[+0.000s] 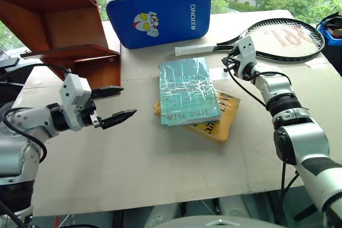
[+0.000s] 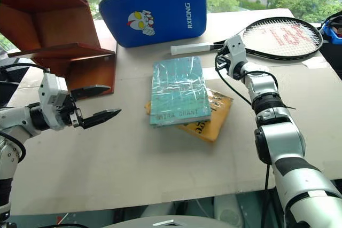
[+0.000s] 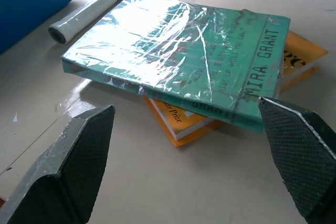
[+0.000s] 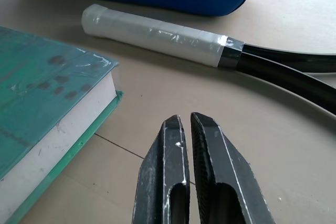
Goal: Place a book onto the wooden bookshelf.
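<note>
I see the teal-green plastic-wrapped book (image 1: 188, 92) on the bench (image 1: 133, 158), long axis running away from me, just left of my right end effector (image 4: 190, 129), pinched empty, and right of my left end effector (image 1: 115, 103), gaping wide.

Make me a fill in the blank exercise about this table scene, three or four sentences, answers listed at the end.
1. The teal-green plastic-wrapped book lies on top of a ____ book.
2. The left gripper has its fingers ____.
3. The right gripper, shut on nothing, is near the white-wrapped handle of a black tennis ____.
4. The blue padded case stands beside the reddish-brown wooden ____.

Answers: yellow-orange; open; racket; bookshelf
</note>
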You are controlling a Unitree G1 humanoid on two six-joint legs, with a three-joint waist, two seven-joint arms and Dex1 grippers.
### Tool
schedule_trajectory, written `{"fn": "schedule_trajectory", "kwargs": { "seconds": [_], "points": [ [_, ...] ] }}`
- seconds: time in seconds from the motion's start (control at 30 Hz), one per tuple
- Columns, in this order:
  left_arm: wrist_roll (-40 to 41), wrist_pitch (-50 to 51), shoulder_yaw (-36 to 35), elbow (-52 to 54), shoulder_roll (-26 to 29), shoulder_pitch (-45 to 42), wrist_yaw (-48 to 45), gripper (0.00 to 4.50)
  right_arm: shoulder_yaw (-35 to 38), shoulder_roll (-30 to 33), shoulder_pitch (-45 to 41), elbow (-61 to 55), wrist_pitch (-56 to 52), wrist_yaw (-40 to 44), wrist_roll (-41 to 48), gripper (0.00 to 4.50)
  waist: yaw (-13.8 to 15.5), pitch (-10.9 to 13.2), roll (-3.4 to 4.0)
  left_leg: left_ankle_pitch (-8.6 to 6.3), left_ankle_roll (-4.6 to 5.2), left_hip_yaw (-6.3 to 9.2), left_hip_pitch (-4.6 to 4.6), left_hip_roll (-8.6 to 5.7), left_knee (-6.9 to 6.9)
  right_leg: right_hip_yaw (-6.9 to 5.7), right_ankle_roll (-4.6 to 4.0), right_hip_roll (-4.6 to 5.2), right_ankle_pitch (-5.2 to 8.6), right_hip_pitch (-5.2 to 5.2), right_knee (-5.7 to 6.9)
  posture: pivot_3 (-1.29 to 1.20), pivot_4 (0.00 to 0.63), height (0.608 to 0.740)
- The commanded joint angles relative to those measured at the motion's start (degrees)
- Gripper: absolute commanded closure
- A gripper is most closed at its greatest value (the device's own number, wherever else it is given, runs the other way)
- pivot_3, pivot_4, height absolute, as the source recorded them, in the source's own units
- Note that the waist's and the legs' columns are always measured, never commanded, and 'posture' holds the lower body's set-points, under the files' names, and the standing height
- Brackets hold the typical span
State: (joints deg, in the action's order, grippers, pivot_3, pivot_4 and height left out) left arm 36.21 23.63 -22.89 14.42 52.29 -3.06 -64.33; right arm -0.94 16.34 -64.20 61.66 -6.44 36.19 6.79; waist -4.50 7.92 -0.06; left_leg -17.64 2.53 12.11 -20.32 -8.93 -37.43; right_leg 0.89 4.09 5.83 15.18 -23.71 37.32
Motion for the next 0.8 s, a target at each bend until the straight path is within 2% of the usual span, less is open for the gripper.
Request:
{"fn": "schedule_trajectory", "kwargs": {
  "seconds": [0.03,0.27,0.57,0.7,0.8],
  "points": [
    [2.3,0.5,-3.7,3.2,0.1,1.2,0.5,0.0,0.6,-1.7,-2.8,2.7,3.4,4.8,-0.1,4.42,-0.8,0.0,0.0,0.0,0.0,0.0,0.0,0.0,-0.01,0.0,0.0,0.0,0.0,-0.01,0.08,0.0,0.15,0.74],
    [3.3,0.7,-5.7,4.5,-0.5,3.6,1.2,0.0,-0.2,-5.2,-3.4,3.2,3.2,11.6,-0.7,4.42,-1.2,0.0,0.01,0.0,0.0,-0.07,0.0,0.0,-0.08,0.09,0.0,-0.03,0.0,-0.13,0.35,0.0,0.15,0.74],
    [2.4,0.1,-5.4,3.8,-0.4,5.0,0.6,0.0,-2.1,-7.1,0.1,-5.3,-2.5,20.5,-0.6,4.42,-1.0,0.0,0.0,0.0,0.0,-0.07,0.0,-0.01,-0.2,0.1,-0.02,-0.03,-0.01,-0.15,0.52,0.0,0.15,0.74],
    [2.0,0.1,-4.5,3.9,-0.6,5.5,1.0,0.0,-1.5,-5.9,2.4,-9.4,-3.1,16.6,-1.4,4.42,-1.0,0.0,0.0,0.0,0.0,-0.08,0.0,-0.01,-0.21,0.11,-0.02,-0.03,-0.01,-0.15,0.53,0.0,0.15,0.74],
    [2.4,4.0,-3.5,5.3,-0.8,6.7,4.1,0.0,-0.6,-2.8,4.9,-13.8,-2.0,14.9,-1.7,4.42,-0.8,0.0,0.0,0.0,0.0,-0.08,0.0,-0.02,-0.23,0.11,-0.02,-0.02,-0.01,-0.16,0.53,0.0,0.15,0.74]
  ]
}}
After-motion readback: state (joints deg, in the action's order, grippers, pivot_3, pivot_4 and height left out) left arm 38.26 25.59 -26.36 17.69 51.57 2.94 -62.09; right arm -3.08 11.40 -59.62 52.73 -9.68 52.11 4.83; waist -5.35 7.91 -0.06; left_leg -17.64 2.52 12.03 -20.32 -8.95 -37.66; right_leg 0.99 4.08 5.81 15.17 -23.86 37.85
